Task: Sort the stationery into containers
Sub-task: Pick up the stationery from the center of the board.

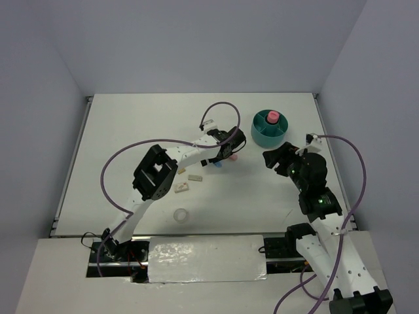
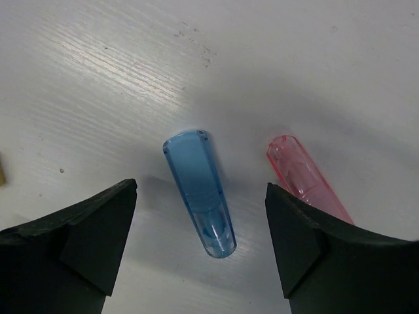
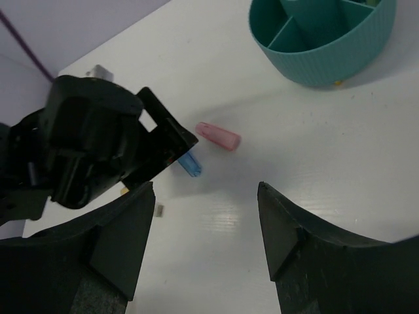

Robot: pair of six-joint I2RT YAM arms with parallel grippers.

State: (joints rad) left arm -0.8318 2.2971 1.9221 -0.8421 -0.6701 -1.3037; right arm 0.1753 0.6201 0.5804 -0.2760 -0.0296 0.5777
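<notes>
The teal round organizer (image 1: 268, 134) stands at the back right with a pink tube (image 1: 273, 118) upright in its centre cup; its wall also shows in the right wrist view (image 3: 327, 52). A short blue stick (image 2: 200, 193) and a short pink stick (image 2: 304, 180) lie side by side on the table. My left gripper (image 2: 201, 242) is open just above them, and the blue stick lies between its fingers, untouched. My right gripper (image 3: 206, 216) is open and empty, hovering right of the sticks (image 3: 218, 136). No green stick shows.
Tan and white blocks (image 1: 195, 176) (image 1: 182, 187) lie left of the left gripper (image 1: 222, 160). A clear ring (image 1: 181, 214) lies nearer the front. The right gripper (image 1: 270, 159) is just in front of the organizer. Purple cables loop over both arms.
</notes>
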